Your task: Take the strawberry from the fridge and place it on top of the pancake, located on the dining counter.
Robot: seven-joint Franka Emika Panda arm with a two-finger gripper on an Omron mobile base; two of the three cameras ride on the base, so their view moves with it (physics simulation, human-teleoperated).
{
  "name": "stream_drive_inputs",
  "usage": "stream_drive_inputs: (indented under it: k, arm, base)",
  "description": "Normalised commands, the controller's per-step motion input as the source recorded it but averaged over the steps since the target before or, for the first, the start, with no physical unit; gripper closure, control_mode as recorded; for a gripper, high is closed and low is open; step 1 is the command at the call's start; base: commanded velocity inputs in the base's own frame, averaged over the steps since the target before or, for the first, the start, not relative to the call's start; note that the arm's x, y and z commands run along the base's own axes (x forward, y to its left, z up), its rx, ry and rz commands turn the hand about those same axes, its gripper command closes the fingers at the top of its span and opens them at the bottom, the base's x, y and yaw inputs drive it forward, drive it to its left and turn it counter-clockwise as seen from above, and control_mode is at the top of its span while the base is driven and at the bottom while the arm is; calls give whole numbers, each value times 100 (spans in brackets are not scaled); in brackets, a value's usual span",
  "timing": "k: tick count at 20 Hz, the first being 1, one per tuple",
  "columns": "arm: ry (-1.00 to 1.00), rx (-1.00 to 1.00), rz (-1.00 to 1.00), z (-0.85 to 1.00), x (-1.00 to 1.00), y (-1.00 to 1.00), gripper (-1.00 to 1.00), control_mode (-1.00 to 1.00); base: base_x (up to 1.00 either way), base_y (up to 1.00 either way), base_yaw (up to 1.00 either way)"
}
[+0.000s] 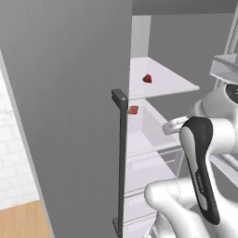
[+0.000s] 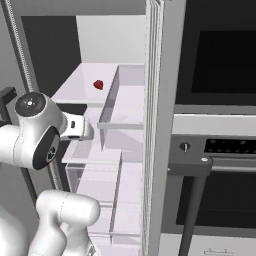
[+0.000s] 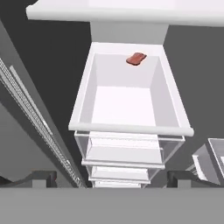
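The strawberry [image 1: 147,78] sits alone on an upper white shelf [image 1: 176,86] inside the open fridge [image 1: 69,116], near the middle of that shelf and touching nothing else. From the right side the same berry [image 2: 98,85] shows as a small dark-red lump, roughly as tall as it is wide, so it has no real long axis to line the fingers up with.

The gripper [image 3: 111,179] hangs lower than that shelf, facing down into the white bin [image 3: 131,127] beneath it. Its two dark fingertips [image 3: 41,178] stand spread as wide as they go, with nothing between them. At the back of that bin lies a flat reddish-brown piece [image 3: 136,58], which is not the berry. So the berry lies above and farther in from the fingers, on the shelf whose front edge runs across the top of the hand view. To my eye the hand needs to rise and reach in over that shelf before it can close on anything.

The shelf is flat, bare and smooth, so the berry could roll if nudged. To the right of the fridge stands a black-glass oven [image 2: 220,125]; a strip of wooden floor [image 1: 23,221] shows at the left.
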Motion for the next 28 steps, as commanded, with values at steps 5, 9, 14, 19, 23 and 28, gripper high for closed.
stream_drive_inputs:
  k: [5, 9, 14, 19, 23, 28]
  arm:
    - [-9, -3, 0, 89, 73, 1, -100, -100]
    - [-8, 0, 0, 56, 62, 0, -100, -100]
    - [-2, 0, 0, -1, 71, 0, -100, -100]
    - [1, 0, 0, -17, 80, 0, -100, -100]
    - [0, 0, 0, -2, 71, 0, -100, -100]
    - [0, 0, 0, -9, 66, 0, -100, -100]
  base:
    - [0, 0, 0]
    - [0, 0, 0]
    - [0, 0, 0]
    - [0, 0, 0]
    - [0, 0, 0]
    - [0, 0, 0]
